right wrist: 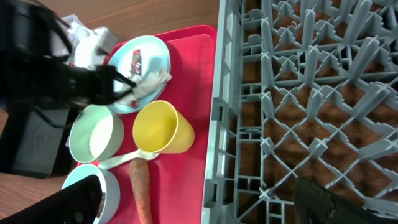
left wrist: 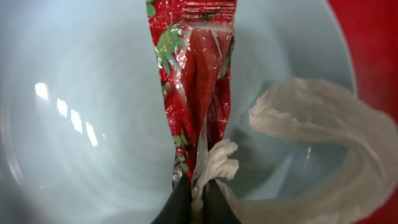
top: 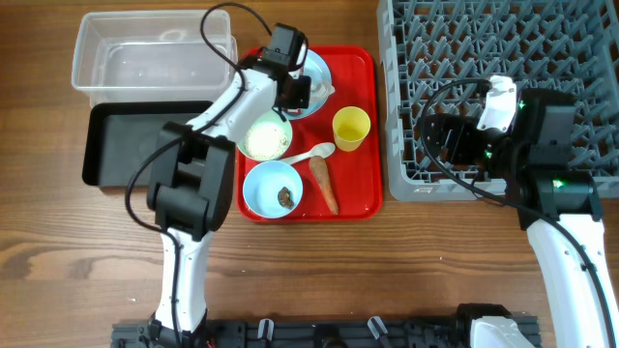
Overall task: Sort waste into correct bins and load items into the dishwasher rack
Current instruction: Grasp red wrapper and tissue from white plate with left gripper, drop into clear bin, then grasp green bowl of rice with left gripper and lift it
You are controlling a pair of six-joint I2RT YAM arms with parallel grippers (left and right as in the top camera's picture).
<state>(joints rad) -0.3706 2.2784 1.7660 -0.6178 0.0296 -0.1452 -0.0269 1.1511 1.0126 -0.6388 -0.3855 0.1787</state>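
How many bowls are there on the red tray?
2. The bowl with white grains sits mid-left on the red tray; the bowl with a brown scrap sits at its front-left corner. The left arm covers the tray's back, so another may be hidden.

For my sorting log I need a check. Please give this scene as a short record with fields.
left gripper: shut on red wrapper, over plate
right gripper: open, empty, over dishwasher rack
plate: on red tray; holds wrapper and crumpled white paper
rice bowl: holds white grains
second bowl: holds brown scrap
loose on tray: yellow cup, spoon, carrot
clear tub, black tray: no waste visible inside
rack: no dishes loaded
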